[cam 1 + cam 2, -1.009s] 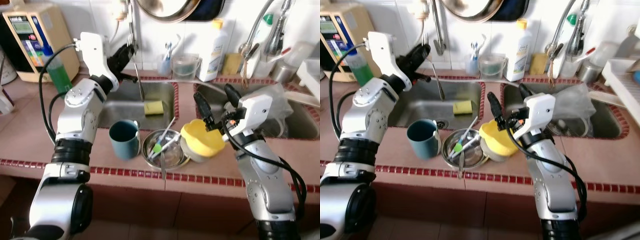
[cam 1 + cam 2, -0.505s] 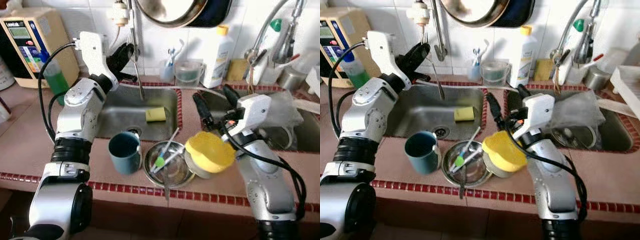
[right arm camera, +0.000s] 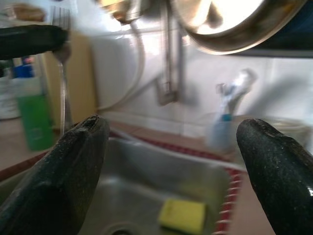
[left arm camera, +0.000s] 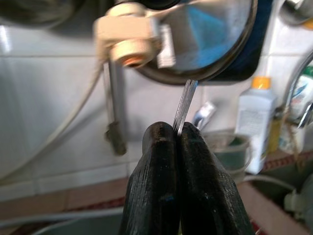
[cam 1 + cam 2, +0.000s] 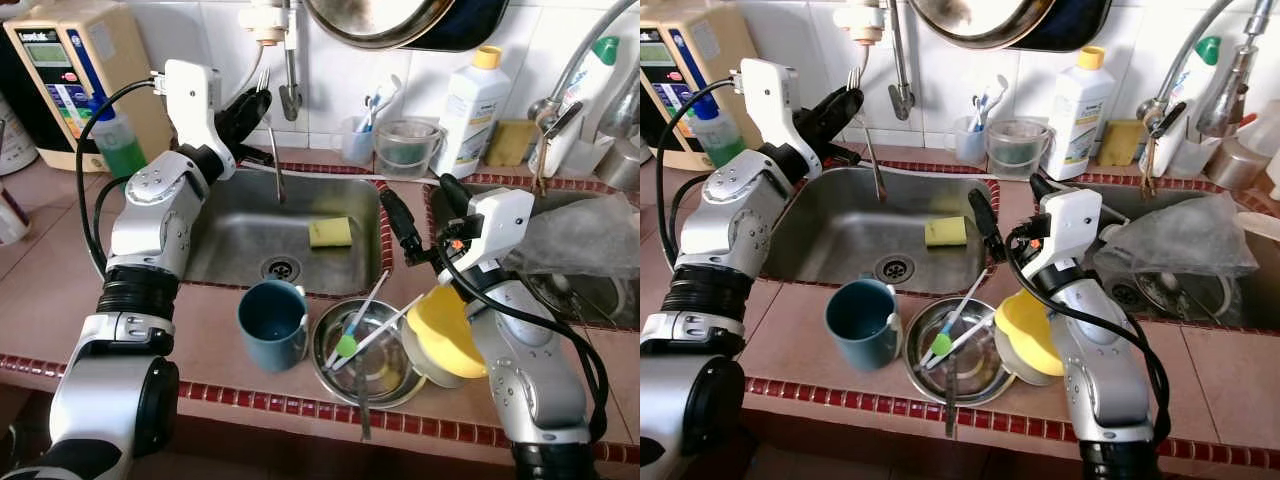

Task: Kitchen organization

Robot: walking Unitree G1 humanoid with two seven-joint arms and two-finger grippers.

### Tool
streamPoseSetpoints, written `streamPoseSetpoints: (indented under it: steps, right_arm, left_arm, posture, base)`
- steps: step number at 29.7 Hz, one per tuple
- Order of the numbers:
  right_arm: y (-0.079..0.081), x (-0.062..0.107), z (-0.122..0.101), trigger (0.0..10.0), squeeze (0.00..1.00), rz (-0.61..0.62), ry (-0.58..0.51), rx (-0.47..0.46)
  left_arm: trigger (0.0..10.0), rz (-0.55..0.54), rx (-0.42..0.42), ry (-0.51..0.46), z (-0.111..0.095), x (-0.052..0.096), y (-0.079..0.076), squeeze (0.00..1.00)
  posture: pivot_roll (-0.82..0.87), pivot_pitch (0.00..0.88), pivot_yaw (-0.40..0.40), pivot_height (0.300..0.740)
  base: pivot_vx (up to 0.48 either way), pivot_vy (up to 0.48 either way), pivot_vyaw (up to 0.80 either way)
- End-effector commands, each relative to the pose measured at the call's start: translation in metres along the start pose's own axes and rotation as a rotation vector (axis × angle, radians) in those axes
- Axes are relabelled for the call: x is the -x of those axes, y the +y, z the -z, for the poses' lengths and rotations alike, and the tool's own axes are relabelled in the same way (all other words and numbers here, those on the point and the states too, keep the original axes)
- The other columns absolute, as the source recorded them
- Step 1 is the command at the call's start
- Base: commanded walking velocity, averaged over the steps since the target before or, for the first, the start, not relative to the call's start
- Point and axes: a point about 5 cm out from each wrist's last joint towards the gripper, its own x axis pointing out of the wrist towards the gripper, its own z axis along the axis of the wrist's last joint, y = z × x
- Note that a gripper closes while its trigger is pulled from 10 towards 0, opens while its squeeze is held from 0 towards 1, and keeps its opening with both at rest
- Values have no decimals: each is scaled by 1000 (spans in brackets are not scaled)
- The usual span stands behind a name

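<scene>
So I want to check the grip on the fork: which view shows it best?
The right eye view: the whole fork shows there, prongs up, handle hanging over the sink, pinched by the left gripper. The left eye view shows much the same. The left wrist view shows a sliver between shut jaws; the right wrist view shows it blurred.

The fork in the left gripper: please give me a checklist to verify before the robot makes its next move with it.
1. Left gripper shut on the fork: ok, fingers pinch the flat metal just below the tines.
2. Fork hangs above the left sink, handle down: ok.
3. Sink floor below the fork free: ok, the yellow sponge lies well aside.
4. Right gripper open and holding nothing: ok.
5. Right arm clear of the yellow lid on the counter: cannot tell, they overlap in the eye views.
6. Steel bowl has room for the fork: ok, but it already holds utensils.
</scene>
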Motion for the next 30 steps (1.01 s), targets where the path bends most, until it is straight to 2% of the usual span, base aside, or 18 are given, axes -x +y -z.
streamPoseSetpoints:
  steps: [1, 2, 10, 21, 30]
  right_arm:
    - [2, 2, -2, 10000, 0, -3, 15, 8]
    - [3, 8, -1, 10000, 0, -5, 47, 18]
    - [9, 18, -4, 10000, 0, -27, 86, -11]
    - [28, 44, -9, 10000, 0, -126, 154, -22]
    - [42, 62, -15, 10000, 0, -171, 197, -78]
  left_arm:
    - [10000, 22, -46, -21, -12, -5, 0, 0]
    - [10000, 34, -50, -8, -10, -7, 1, 0]
    - [10000, 52, -82, 40, 0, -12, 0, 0]
    - [10000, 56, -121, 120, 17, -19, -4, 0]
    - [10000, 94, -115, 171, 26, -24, -12, 0]
  posture:
    - [-89, 28, 42, 740]
    - [-97, 39, 43, 740]
    - [-121, 60, 49, 740]
    - [-173, 98, 79, 740]
    - [-221, 141, 107, 740]
  base:
    - [0, 0, 0]
    - [0, 0, 0]
    - [0, 0, 0]
    - [0, 0, 0]
    - [0, 0, 0]
